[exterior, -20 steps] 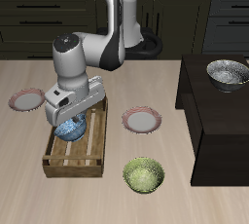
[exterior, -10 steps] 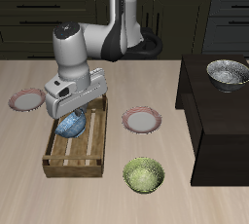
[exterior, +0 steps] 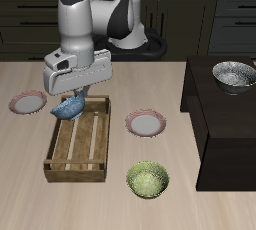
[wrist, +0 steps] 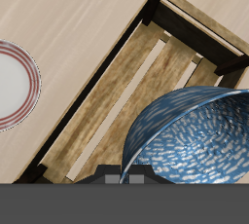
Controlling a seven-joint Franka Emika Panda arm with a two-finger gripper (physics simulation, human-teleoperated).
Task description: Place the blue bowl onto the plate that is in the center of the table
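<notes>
My gripper (exterior: pixel 71 99) is shut on the rim of the blue bowl (exterior: pixel 68 108) and holds it tilted in the air above the back end of the wooden crate (exterior: pixel 80 144). In the wrist view the blue bowl (wrist: pixel 190 137) with its white speckled inside hangs over the crate's slats (wrist: pixel 117 111). The plate (exterior: pixel 146 124) with a pink-red rim lies in the middle of the table (exterior: pixel 200 209), beside the crate; it also shows in the wrist view (wrist: pixel 14 84).
A near-identical pink-rimmed plate (exterior: pixel 27 102) lies near the table's edge on the crate's other side. A green patterned bowl (exterior: pixel 147 180) sits near the front edge. A dark raised cabinet (exterior: pixel 225 124) carries a grey-white bowl (exterior: pixel 234 74).
The gripper has risen with the blue bowl, lifting it out of the crate and up above its back end. The bowl now hangs tilted.
</notes>
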